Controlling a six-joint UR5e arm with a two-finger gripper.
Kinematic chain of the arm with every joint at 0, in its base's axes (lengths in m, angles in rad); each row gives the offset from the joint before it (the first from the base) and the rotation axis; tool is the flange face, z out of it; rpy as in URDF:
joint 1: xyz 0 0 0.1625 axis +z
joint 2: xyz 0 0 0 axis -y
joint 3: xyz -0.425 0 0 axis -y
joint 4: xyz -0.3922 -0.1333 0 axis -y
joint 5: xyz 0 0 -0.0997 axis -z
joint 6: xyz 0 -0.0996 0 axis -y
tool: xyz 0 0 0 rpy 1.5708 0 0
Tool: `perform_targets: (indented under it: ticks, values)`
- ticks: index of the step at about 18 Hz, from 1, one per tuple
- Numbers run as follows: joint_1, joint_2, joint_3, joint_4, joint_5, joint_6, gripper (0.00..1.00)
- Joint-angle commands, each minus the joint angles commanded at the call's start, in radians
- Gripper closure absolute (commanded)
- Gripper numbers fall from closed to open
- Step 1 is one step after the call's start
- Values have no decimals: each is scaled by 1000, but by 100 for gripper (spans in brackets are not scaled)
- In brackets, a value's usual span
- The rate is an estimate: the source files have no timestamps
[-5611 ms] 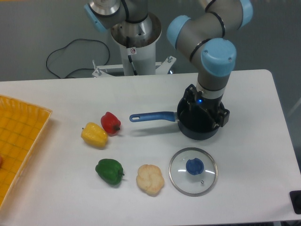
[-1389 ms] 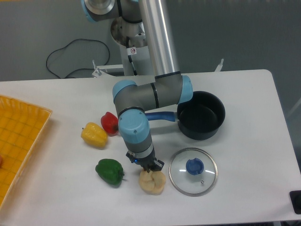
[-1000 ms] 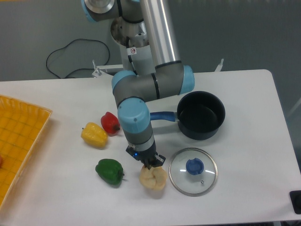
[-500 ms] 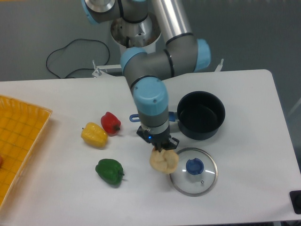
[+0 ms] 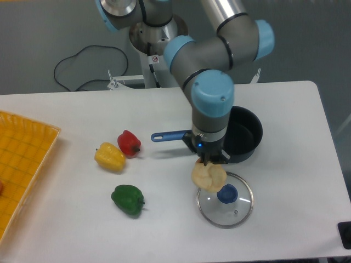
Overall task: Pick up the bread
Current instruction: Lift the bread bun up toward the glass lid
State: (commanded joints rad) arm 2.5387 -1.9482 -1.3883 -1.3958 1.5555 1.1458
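Clear glass, blue-knobbed, the lid (image 5: 225, 198) lies nearest on the white table (image 5: 296, 164), just below the fingers, its upper left edge hidden behind the bread (image 5: 208, 175). The pale, lumpy bread hangs directly under the gripper (image 5: 210, 160), pinched at its top between the two fingers and lifted off the table. The fingers are clamped on it; their tips are mostly hidden by the roll.

Left of the fingers and lower lies a green pepper (image 5: 128, 199). Further left, about level with them, a yellow pepper (image 5: 109, 156) touches a red pepper (image 5: 129, 143). At the far left edge sits a yellow tray (image 5: 22, 164); a small reddish thing shows at its left edge, too cropped to identify.

Just behind the fingers stands a dark pan (image 5: 244, 136), partly covered by the arm's wrist; what shows of its inside holds nothing. Its blue handle (image 5: 171, 135) points left.

Beyond, the arm's base (image 5: 159, 55) carries a small round red-and-white sticker (image 5: 155, 59), too small to read. A black cable (image 5: 82, 68) loops on the floor behind.
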Motion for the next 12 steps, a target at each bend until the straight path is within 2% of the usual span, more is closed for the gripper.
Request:
perform_targets:
  ticks: [12]
  values:
    - [34, -9, 15, -6, 20, 55, 99]
